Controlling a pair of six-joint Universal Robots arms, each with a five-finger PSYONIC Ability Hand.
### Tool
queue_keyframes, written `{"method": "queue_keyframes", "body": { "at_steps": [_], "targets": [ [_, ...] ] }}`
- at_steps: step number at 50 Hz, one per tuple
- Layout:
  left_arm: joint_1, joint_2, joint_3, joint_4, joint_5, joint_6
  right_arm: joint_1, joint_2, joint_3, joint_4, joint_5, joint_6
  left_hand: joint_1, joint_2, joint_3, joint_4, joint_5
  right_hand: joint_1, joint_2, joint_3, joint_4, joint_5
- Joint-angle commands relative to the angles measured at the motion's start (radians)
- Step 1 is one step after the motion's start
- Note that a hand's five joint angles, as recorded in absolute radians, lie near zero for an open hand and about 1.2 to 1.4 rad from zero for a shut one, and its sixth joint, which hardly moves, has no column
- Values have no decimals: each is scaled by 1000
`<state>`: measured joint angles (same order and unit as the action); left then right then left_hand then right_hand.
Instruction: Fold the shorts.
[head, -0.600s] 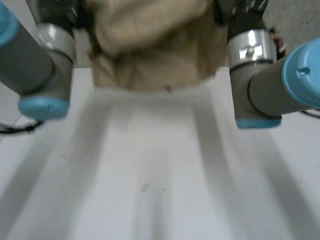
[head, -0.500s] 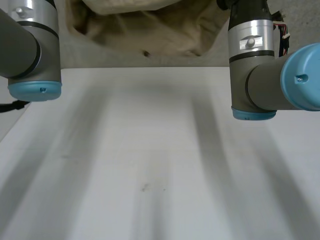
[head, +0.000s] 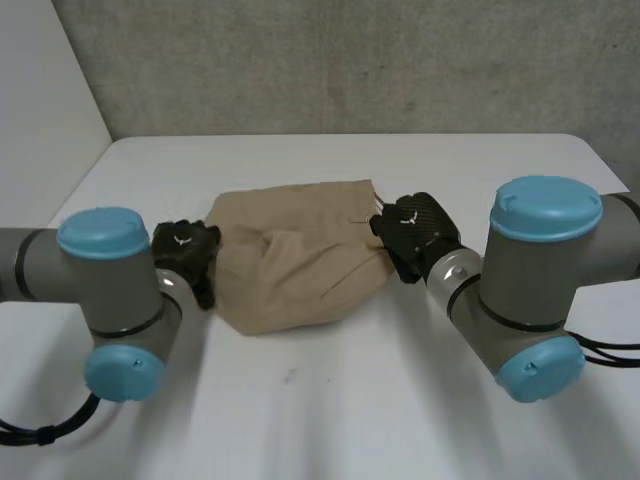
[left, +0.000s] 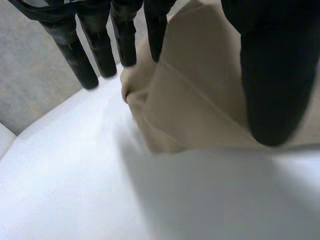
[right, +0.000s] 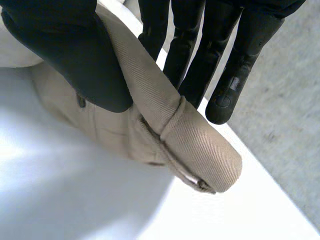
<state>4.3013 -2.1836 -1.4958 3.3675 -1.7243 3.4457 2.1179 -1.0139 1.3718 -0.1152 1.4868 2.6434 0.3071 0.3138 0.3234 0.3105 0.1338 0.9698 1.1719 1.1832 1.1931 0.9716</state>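
Head view: the beige shorts (head: 290, 265) lie bunched on the white table (head: 330, 400), near its middle, with soft folds across the cloth. The left hand (head: 187, 255) is at the 9 o'clock side of the shorts and touches their edge. The right hand (head: 415, 232) is at about the 2 o'clock side, on the corner of the cloth there. The 2 arms come in from 9 o'clock and from 3 o'clock, the left arm (head: 100, 280) and the right arm (head: 540, 270). A grey wall (head: 330, 60) stands behind the table at 12 o'clock.

In the left wrist view the fingers (left: 80, 55) are nearly straight and the thumb (left: 277, 75) is opposite them. The edge of the shorts goes up between them, so this hand pinches the cloth lightly. 2 of the fingers are free, beside the cloth.

In the right wrist view the thumb (right: 75, 55) presses a thick rolled edge (right: 200, 145) of the shorts against the straight fingers (right: 190, 45). This hand has a firm pinch on it. The end of this roll sticks out past the fingertips, above the table.
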Motion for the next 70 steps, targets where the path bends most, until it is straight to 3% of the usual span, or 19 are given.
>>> {"method": "queue_keyframes", "body": {
  "at_steps": [1, 9, 15, 21, 28, 37, 44, 63, 67, 70],
  "targets": [
    [-3, 180, -70, -66, 3, 15, -7, -20, -34, 66, 104, 245, -70, -77, -86, -73, -71, 426, 224, 213, 203, 250],
    [-48, 376, -291, -69, 71, 6, -6, 9, -33, 91, 124, 294, 97, 90, 81, 94, 96, 426, 224, 213, 203, 250],
    [-52, 412, -388, -79, 207, -13, -6, 17, -31, 91, 122, 299, 613, 607, 597, 610, 612, 426, 224, 213, 203, 250],
    [-34, 397, -406, -96, 299, -88, -6, 15, -31, 92, 121, 299, 585, 578, 568, 581, 583, 426, 224, 213, 203, 250],
    [-6, 262, -321, -82, 301, -99, -4, 15, -17, 95, 121, 296, 291, 284, 275, 288, 290, 426, 224, 213, 203, 250],
    [14, 70, -135, -76, 270, -89, -1, 6, -4, 95, 116, 293, 294, 287, 278, 291, 293, 426, 224, 213, 203, 250],
    [12, -11, -21, -74, 189, -86, 1, 8, 0, 94, 115, 290, 326, 319, 310, 323, 325, 426, 224, 213, 203, 250],
    [17, -62, 54, 39, 170, -85, -1, 18, 0, 89, 113, 282, 649, 642, 633, 646, 648, 426, 224, 213, 203, 250],
    [17, -70, 63, 39, 172, -86, -1, 18, -2, 88, 115, 280, 769, 763, 753, 766, 768, 426, 224, 213, 203, 250],
    [18, -90, 72, 38, 172, -85, -1, 18, -5, 86, 115, 279, 1030, 1023, 1014, 1026, 1029, 426, 224, 213, 203, 250]
  ]
}}
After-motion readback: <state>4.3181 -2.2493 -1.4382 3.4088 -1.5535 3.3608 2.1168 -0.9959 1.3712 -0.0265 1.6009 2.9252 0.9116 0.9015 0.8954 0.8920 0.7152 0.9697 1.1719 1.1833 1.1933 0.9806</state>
